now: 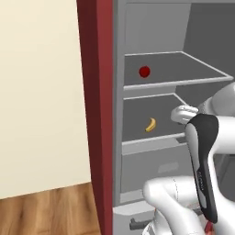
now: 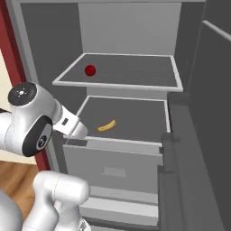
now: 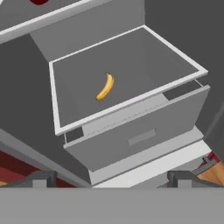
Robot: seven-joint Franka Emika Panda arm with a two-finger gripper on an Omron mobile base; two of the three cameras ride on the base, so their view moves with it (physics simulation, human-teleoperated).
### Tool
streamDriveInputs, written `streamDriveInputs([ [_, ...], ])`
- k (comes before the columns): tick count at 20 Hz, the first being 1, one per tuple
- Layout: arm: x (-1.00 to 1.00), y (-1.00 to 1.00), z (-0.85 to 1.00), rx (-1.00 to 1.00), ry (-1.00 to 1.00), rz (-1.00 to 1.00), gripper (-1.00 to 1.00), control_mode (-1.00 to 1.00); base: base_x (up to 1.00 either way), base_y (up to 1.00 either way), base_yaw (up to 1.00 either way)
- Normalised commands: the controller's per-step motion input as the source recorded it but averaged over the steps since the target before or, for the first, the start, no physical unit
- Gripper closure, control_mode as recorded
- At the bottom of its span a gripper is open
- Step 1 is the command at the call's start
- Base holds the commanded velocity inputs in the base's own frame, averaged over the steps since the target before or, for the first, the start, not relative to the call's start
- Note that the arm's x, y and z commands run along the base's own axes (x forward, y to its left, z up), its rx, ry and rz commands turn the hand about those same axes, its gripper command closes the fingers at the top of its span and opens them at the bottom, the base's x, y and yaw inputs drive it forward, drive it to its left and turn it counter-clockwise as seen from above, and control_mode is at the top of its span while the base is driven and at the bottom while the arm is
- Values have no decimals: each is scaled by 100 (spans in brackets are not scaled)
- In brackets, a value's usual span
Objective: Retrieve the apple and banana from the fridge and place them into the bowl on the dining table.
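The fridge [image 1: 118, 137] stands open. On its upper shelf rests the dark-red apple [image 1: 144, 71] [image 2: 90, 70], whose lower edge peeks in at the top of the hand view [image 3: 38, 1]. One shelf down lies the yellow banana [image 1: 150, 124] [image 2: 106, 126] [image 3: 105, 86]. My gripper [image 1: 178, 114] [image 2: 82, 131] [image 3: 111, 180] hovers in front of the lower shelf's front edge, a short way from the banana. It is open, the fingertips [image 3: 40, 178] set wide apart with nothing between them. The bowl and the dining table are out of view.
A closed grey drawer [image 2: 113, 167] [image 3: 140, 138] sits under the banana's shelf. The open fridge door [image 2: 198, 135] stands at the right. A dark red panel [image 1: 98, 114] frames the fridge's left side, with a cream wall [image 1: 41, 92] and wooden floor [image 1: 46, 211] beyond.
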Motion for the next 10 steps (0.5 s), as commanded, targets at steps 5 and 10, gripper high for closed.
streamDriveInputs([
  [5, 0, 0, 0, 0, 0, 0, -100, 100, 42, -31, 33],
  [10, 0, 0, 0, 0, 0, 0, -100, 100, 21, -40, 31],
])
